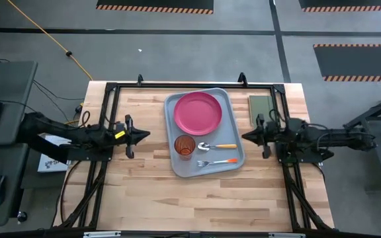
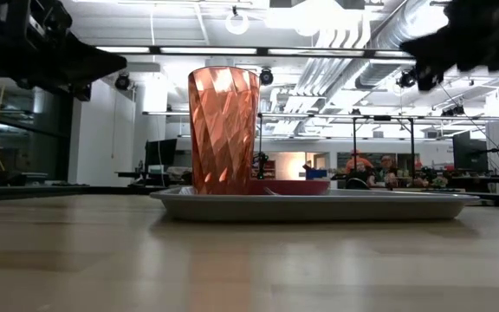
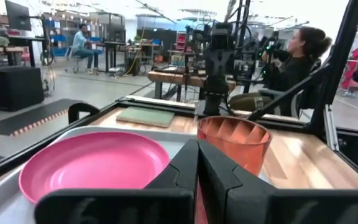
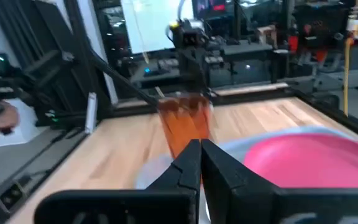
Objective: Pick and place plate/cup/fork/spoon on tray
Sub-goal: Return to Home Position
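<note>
Both arms hang back at the sides of the wooden table (image 1: 197,198), and everything but a green pad sits on the tray (image 1: 234,106) between them. The left gripper (image 1: 145,134) hovers off the tray's left edge with its fingers pressed together, clenched on nothing. Straight ahead of it stands the cup (image 1: 184,146), upright on the near-left part of the tray. Just past the cup from that gripper lie the spoon (image 1: 215,146) and the fork (image 1: 215,161), side by side, silver ends toward the cup and orange handles pointing at the right gripper (image 1: 245,136). That gripper floats off the tray's right edge, also closed and empty, its tips aimed at the handles. The pink plate (image 1: 198,111) rests flat on the far half of the tray, ahead of both grippers and off to the far side of each. A dark green pad (image 1: 260,106) lies on the table just beyond the right gripper, beside the tray's far-right corner. People sit at benches in the room behind.
</note>
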